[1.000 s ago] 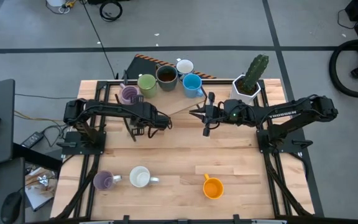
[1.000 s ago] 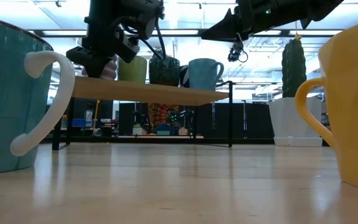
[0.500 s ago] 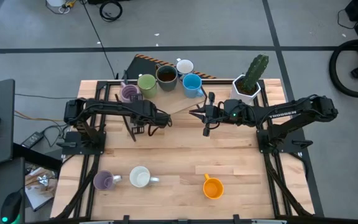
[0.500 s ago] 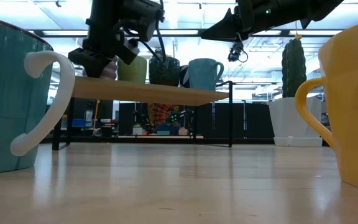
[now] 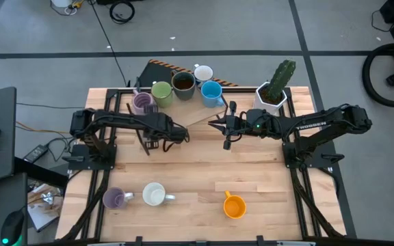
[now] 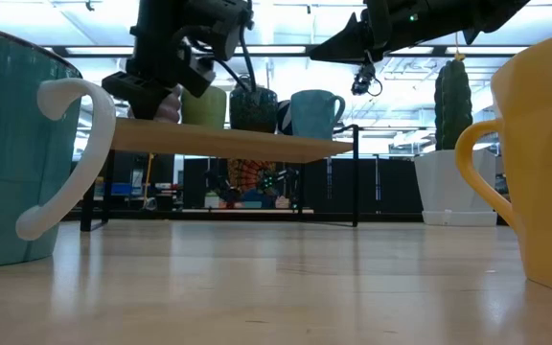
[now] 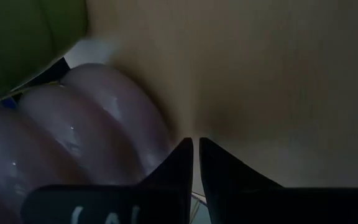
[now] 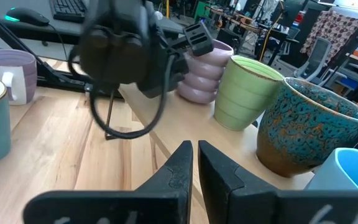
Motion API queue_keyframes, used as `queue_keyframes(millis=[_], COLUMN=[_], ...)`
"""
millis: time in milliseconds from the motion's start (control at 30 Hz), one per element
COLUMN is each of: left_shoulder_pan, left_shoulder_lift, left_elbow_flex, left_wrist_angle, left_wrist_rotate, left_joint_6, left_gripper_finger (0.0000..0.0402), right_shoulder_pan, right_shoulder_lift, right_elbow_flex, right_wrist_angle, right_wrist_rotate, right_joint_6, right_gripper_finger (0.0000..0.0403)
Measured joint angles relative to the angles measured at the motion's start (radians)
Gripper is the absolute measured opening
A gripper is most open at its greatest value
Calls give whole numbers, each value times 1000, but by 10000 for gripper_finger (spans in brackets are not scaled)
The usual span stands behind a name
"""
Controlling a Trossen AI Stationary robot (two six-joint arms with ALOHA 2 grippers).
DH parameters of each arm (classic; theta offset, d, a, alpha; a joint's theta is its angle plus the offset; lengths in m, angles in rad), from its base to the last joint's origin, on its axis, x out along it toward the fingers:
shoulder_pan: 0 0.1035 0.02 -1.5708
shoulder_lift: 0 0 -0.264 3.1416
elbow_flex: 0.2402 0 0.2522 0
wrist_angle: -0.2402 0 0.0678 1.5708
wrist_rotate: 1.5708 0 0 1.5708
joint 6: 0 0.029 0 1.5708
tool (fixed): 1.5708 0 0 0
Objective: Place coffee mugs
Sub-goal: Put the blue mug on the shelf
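Two arms are reaching toward the table's middle, both hovering with jaws closed and empty. The left gripper (image 5: pixel 180 134) is pointing at the purple mug (image 5: pixel 141 104) on the raised shelf (image 5: pixel 190 113) at the far edge; the right gripper (image 5: pixel 213 125) is facing the shelf's row of mugs.

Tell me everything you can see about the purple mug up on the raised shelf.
The purple mug is a pale lilac, glossy ceramic with a ribbed, stacked-ring body. It stands upright, mouth up, at the left end of the wooden shelf, right beside the green mug. The left claw, its fingers shut and empty, sits close against its side; actual contact cannot be told. Its handle is not visible.
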Motion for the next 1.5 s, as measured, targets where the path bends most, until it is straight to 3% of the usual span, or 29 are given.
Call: queue_keyframes(millis=[367, 733, 967, 1133, 1300, 1500], left_shoulder_pan=[-80, -155, -287, -430, -597, -690], left_shoulder_lift=[-21, -241, -421, -450, -439, -439], left_elbow_flex=[92, 148, 152, 151, -14, -155], left_wrist_angle=[-3, 13, 298, 403, 523, 595], left_wrist_rotate=[-3, 33, 145, 163, 137, 162], left_joint_6=[-2, -52, -51, -62, -169, -388], left_gripper_finger=[34, 34, 33, 33, 33, 33], right_shoulder_pan=[0, 0, -1, -1, 9, 42], right_shoulder_lift=[0, 0, 0, 0, 27, 34], right_elbow_flex=[0, 0, 0, 0, 1, 1], right_wrist_angle=[7, 7, 7, -11, -30, -35], right_wrist_rotate=[0, -8, -8, -46, -95, -103], right_joint_6=[3, 2, 1, 27, 45, 79], right_gripper_finger=[30, 30, 30, 30, 30, 30])
